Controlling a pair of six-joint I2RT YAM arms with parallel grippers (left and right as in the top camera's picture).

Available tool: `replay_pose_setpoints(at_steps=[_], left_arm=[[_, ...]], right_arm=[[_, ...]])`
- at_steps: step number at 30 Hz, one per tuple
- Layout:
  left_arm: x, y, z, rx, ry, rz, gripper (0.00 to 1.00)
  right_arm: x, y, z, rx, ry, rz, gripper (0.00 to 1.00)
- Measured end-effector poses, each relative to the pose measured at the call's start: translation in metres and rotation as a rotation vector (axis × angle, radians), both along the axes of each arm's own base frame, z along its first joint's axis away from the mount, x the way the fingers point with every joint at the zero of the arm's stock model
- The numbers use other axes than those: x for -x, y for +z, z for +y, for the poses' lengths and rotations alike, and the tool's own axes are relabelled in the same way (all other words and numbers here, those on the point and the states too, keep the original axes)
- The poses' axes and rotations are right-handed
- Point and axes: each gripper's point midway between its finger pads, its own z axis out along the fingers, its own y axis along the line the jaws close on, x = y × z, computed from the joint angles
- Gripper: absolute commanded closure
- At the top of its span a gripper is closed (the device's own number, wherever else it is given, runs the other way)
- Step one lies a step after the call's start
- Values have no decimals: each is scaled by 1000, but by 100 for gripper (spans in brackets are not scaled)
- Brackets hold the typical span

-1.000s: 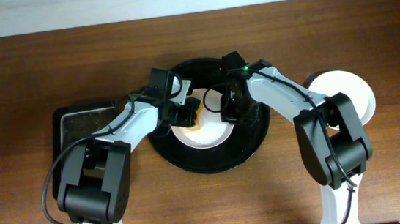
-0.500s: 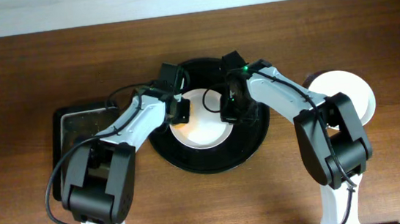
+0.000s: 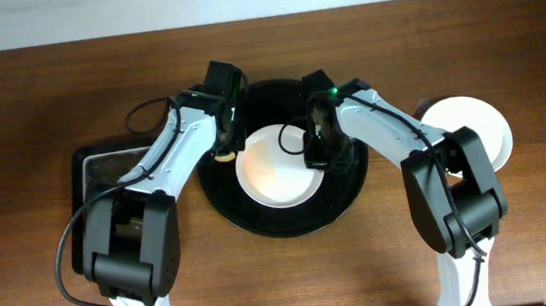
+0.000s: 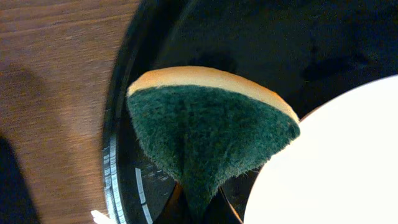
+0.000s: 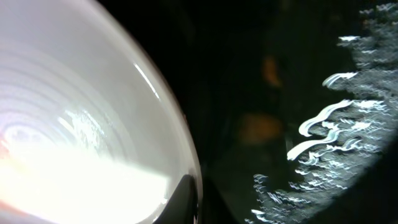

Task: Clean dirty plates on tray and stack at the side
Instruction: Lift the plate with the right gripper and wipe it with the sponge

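On my left wrist feed the sponge (image 4: pixel 205 130) fills the frame, green scouring face toward me with its yellow backing on top. It is folded and pinched at its lower end, so the left gripper (image 3: pixel 223 150) is clamped on it. The sponge hangs just off the white plate (image 3: pixel 275 173) at the plate's ten o'clock, above the inner rim of the round black tray (image 3: pixel 343 196).

On the right wrist feed one dark fingertip (image 5: pixel 185 200) lies against the plate's rim. The right gripper (image 3: pixel 318 152) is gripping the rim.

From overhead, that gripper sits at the plate's three o'clock, and the plate lies flat near mid-tray. Farther out on the wooden table (image 3: pixel 26 96), a rectangular black tray (image 3: pixel 94 170) sits at the round tray's nine o'clock. A second white plate (image 3: pixel 471 119) lies at three o'clock, partly hidden by the right arm.
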Motion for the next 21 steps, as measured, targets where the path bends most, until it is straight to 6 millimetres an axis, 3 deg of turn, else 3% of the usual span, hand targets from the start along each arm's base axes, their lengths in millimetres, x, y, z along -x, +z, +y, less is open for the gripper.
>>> replay_pose_setpoints(at_steps=[3,7,10,13,17,21], left_arm=[[2,-1,-10,89,-11,27,100],[2,0,-12,187,-2,56,100],[3,0,-14,203,-6,62,100],[4,1,-16,210,-8,64,100],[4,1,-16,211,-9,64,100],[4,1,-16,214,-9,65,100]], right_arm=[[-8,26,-18,109,97,-41,96],[-37,104,-49,297,172,-241,96],[-44,142,-63,410,187,-348,96],[-39,157,-61,535,249,-391,96],[-32,175,-44,700,334,-469,96],[-28,185,-37,772,344,-515,96]])
